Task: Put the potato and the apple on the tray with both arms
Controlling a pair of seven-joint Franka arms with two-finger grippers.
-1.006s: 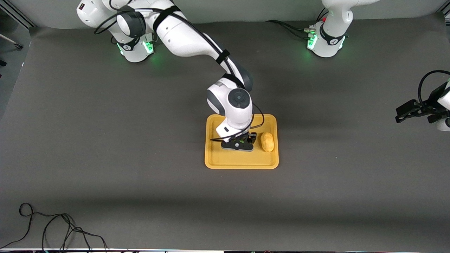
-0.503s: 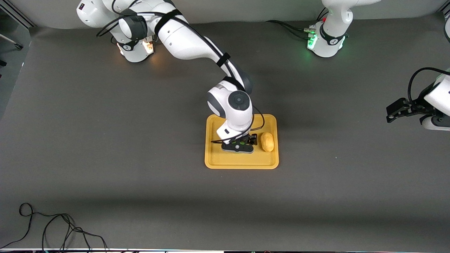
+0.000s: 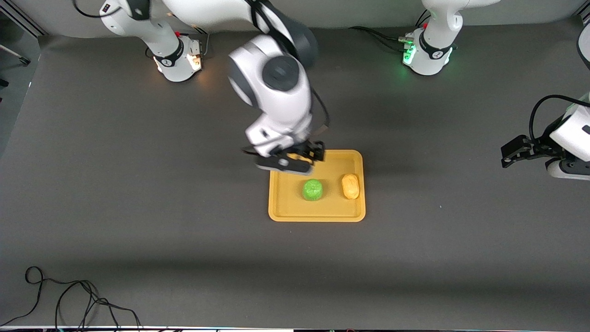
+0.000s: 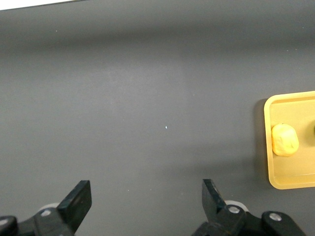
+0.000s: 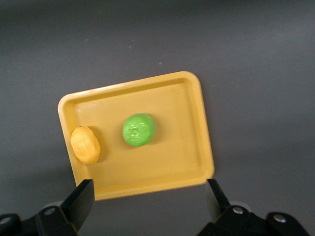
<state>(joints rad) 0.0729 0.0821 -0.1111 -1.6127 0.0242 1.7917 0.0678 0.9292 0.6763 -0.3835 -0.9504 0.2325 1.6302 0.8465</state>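
The right gripper (image 3: 295, 159) has released the apple (image 3: 312, 189) and lifted clear, fingers spread. You now see it beside the potato (image 3: 350, 186) on the tray (image 3: 318, 213), frame centre. The left gripper (image 3: 515, 152), open, waits at the right edge.

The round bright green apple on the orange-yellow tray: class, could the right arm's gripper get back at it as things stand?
Probably yes. The right gripper hangs open over the tray's edge, nothing covers the apple, and the yellow-tan potato lies apart beside it.
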